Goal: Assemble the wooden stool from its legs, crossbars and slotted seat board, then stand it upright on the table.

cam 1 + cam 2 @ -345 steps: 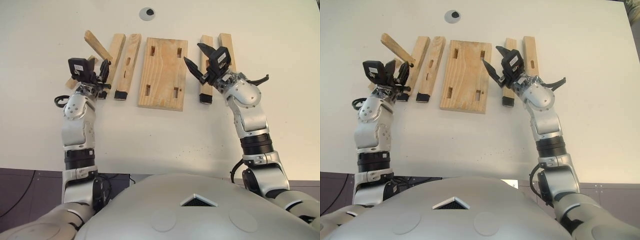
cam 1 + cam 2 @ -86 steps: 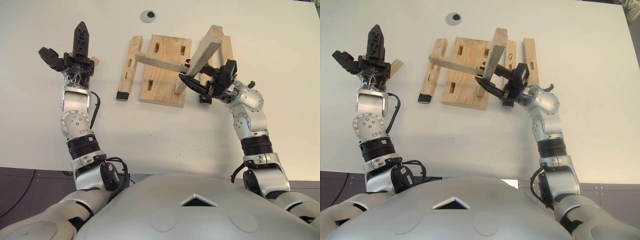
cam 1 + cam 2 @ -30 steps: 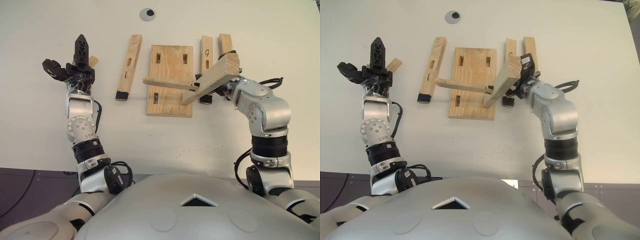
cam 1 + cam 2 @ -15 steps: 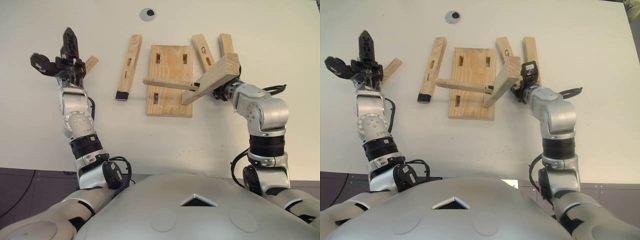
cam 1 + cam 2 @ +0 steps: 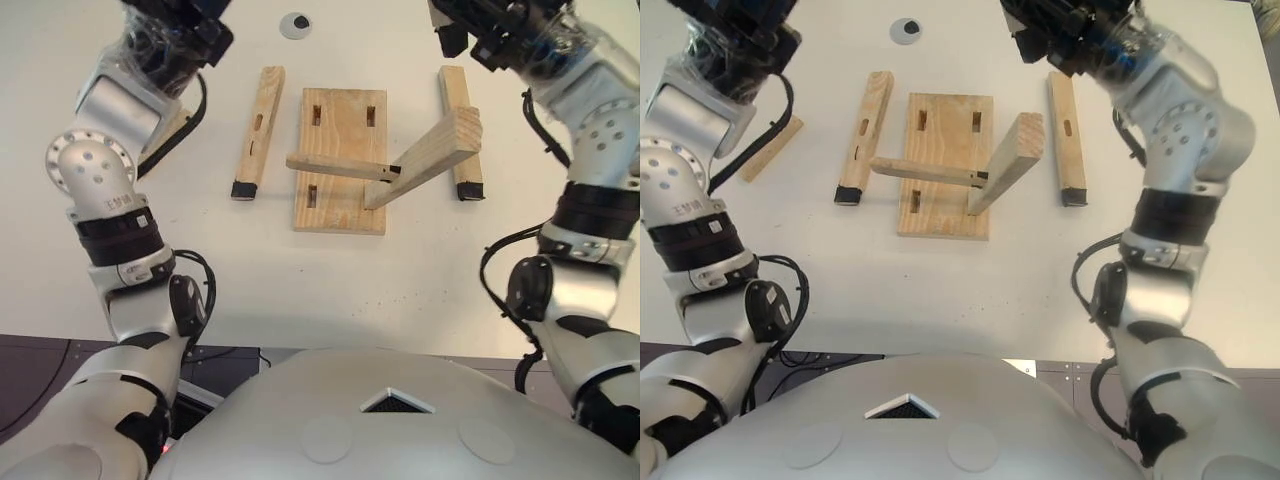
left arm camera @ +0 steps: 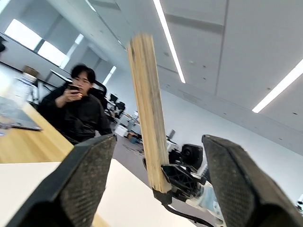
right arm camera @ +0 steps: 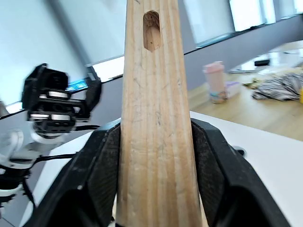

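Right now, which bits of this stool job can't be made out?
Head views: the top edge cuts off the left pincer and right pincer.
Right wrist view: the held leg runs out of frame at both ends.
Left eye view: the left arm hides most of the loose crossbar.
Head views: the standing leg covers its slot in the seat board; depth unclear.
Head views: the round dark thing is too small to identify.

Pale seat board (image 5: 345, 130), black-tipped leg (image 5: 257, 125), white table (image 5: 300, 275)
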{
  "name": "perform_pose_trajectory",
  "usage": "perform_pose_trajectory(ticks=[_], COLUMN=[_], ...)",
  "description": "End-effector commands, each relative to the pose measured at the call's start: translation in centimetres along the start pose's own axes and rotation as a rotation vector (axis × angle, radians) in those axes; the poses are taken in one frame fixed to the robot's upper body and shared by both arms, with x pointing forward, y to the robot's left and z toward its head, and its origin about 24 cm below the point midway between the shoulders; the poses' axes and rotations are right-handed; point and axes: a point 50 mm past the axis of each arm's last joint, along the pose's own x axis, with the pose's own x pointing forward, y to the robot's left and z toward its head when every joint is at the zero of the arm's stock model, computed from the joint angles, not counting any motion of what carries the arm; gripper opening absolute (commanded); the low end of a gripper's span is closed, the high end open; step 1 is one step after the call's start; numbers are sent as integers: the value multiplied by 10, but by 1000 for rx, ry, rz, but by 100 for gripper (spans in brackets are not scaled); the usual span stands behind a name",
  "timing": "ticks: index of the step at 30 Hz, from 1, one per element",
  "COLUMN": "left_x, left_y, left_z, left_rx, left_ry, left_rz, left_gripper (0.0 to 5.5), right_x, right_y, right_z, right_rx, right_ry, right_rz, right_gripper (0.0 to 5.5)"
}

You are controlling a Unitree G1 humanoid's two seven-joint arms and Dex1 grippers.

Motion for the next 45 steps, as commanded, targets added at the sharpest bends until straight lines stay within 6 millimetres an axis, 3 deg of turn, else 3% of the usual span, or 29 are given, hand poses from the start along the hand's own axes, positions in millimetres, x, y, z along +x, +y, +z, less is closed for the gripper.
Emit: perform_pose_trajectory(ticks=[1,8,15,22,24,26,30,35,41,45], left_x=[15,31,32,29,28,25,0,-37,-87,-96], left_y=[-10,-14,-16,-28,-33,-28,-2,27,47,45], left_z=[-2,-3,-2,-3,1,3,-10,-22,-49,-62], left_rx=[-34,-58,-74,-51,-20,38,184,235,269,254], left_ry=[96,113,107,83,40,16,75,109,261,328], left_rz=[-105,-153,-196,-310,-343,-310,-201,-66,42,18], left_gripper=[331,331,331,220,212,212,208,203,203,203], right_x=[10,16,18,19,19,23,10,-12,-32,-31], right_y=[11,23,31,31,31,24,9,-1,-24,-32], right_z=[9,0,-5,2,4,0,-4,0,5,0], right_rx=[6,49,119,213,233,220,186,143,78,72], right_ry=[46,106,154,121,114,130,155,145,90,102], right_rz=[177,295,380,408,407,336,241,158,-22,-59], right_gripper=[205,205,205,205,205,253,334,417,420,420])
